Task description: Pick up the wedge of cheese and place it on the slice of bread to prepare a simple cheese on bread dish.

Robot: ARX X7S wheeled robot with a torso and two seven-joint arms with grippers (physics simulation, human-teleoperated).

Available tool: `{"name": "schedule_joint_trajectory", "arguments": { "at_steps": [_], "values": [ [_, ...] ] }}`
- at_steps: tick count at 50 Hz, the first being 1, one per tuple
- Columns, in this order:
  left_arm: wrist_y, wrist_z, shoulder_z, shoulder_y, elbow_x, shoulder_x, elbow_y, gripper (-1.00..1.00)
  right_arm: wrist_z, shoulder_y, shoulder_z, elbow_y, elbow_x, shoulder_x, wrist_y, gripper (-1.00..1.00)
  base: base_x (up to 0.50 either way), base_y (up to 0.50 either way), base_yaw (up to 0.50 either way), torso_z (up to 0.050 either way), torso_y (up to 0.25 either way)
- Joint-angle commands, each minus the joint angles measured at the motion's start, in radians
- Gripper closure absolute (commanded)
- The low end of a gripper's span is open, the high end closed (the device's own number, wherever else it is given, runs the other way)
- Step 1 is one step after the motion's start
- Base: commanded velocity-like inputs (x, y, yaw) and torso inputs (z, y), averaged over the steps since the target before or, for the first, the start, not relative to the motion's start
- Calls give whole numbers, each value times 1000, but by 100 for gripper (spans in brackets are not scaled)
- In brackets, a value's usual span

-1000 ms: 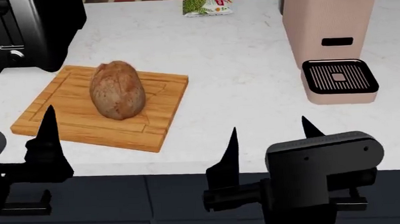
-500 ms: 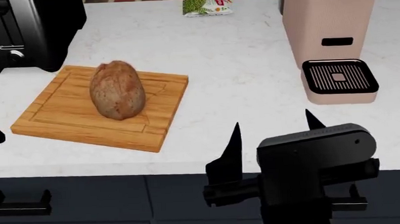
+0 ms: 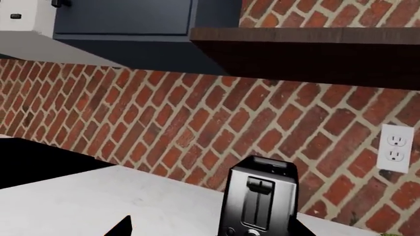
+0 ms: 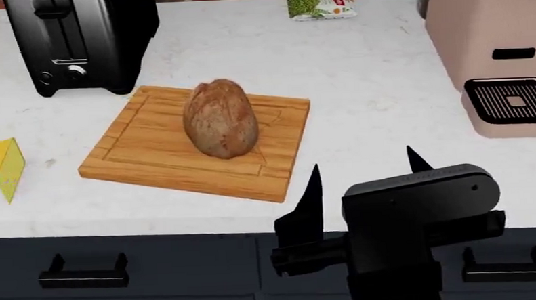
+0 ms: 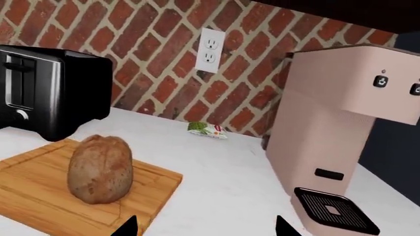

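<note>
Well off to the left of the released right gripper (image 4: 363,174), beyond the bread (image 4: 220,117) on the board (image 4: 132,152), lies the cheese (image 4: 3,163), so reach with the left gripper, whose jaw state cannot be told, straddling the wedge's flat faces.

A bright yellow cheese wedge (image 4: 3,167), mottled brown bread loaf (image 4: 220,118) on a honey-toned wooden cutting board (image 4: 141,150), black toaster (image 4: 82,39), pale pink coffee machine (image 4: 490,38), red brick wall (image 3: 196,123).

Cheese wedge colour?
Plain bright yellow; the cheese wedge shows only in the head view, at the left edge.
</note>
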Motion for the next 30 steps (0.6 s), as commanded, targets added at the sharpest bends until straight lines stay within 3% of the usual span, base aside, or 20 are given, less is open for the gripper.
{"name": "schedule_joint_trajectory", "arguments": {
  "at_steps": [1,22,30],
  "values": [
    [-6,-15,2,-1,-11,-7,1,-100,-6,2,-7,13,12,1,-16,-100,0,316,0,0,0],
    [8,-29,12,4,-27,-22,-1,-100,-19,-14,-12,16,33,10,-51,-100,28,319,0,0,0],
    [21,-33,26,14,-23,-32,-2,-100,-24,-19,-5,14,50,5,-57,-100,283,142,0,0,0]
  ]
}}
